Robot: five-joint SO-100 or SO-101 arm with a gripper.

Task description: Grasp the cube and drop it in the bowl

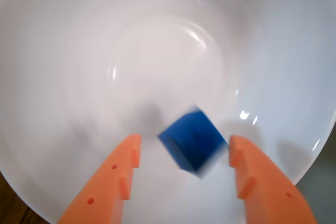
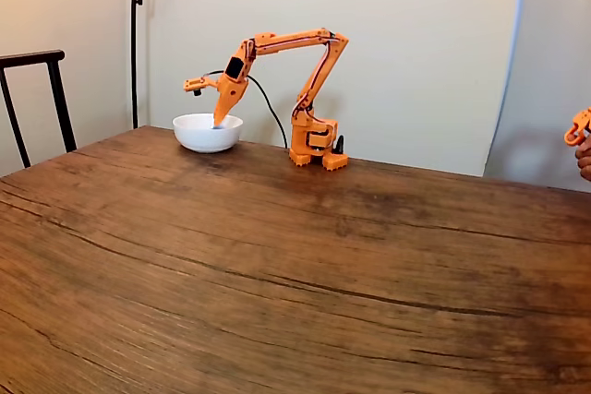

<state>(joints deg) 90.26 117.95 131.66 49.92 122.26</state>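
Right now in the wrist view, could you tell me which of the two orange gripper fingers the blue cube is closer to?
The finger on the right: the blurred cube nearly meets it, with a clear gap to the left finger, above the bowl.

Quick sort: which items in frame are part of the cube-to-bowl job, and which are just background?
Job:
- cube, blurred, between the open jaws over the bowl
- bowl
- gripper

Background:
- wooden table
- chair
- floor lamp pole
- orange object at right edge

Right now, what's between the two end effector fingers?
In the wrist view, the blue cube, motion-blurred and tilted, sits between the open orange fingers of the end effector, with the white bowl behind it. A gap shows on the left finger's side.
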